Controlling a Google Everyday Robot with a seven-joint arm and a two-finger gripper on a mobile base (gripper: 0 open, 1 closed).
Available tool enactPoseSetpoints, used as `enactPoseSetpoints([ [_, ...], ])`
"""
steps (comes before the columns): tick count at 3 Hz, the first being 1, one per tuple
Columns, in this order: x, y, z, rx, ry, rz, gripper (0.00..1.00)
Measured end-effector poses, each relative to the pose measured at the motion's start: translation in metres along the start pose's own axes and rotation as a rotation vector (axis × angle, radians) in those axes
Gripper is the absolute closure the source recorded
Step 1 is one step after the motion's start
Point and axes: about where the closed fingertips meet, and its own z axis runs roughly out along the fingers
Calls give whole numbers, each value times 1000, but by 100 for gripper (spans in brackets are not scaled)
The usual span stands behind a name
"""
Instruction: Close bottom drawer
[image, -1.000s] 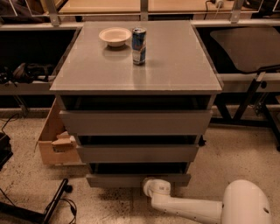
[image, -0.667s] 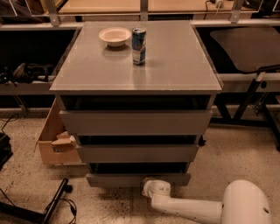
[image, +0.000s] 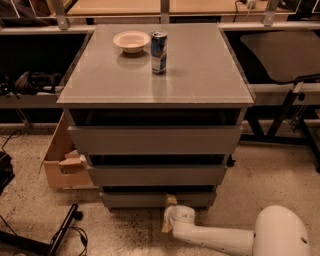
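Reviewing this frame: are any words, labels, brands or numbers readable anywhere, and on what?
No text can be read.
The can on the cabinet top: blue and silver print, too blurred to read.
The bowl, cardboard box, bottom drawer and the tool, low at that drawer's front: no text visible.

The bottom drawer (image: 150, 199) is the lowest and narrowest-looking of three plain grey, handle-less fronts, sitting level just above the speckled floor. A thin dark slit runs along its top edge under the middle front. The claw (image: 170, 212) is low at its front, just right of centre, against the lower edge.
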Motion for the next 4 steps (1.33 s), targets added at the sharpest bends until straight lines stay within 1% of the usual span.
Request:
enactPoseSetpoints([
  [1, 0, 1, -1, 0, 0, 0, 26],
  [2, 0, 2, -2, 0, 0, 0, 49],
  [3, -7, 8, -25, 13, 6, -27, 72],
  [4, 11, -5, -88, 32, 96, -79, 95],
])
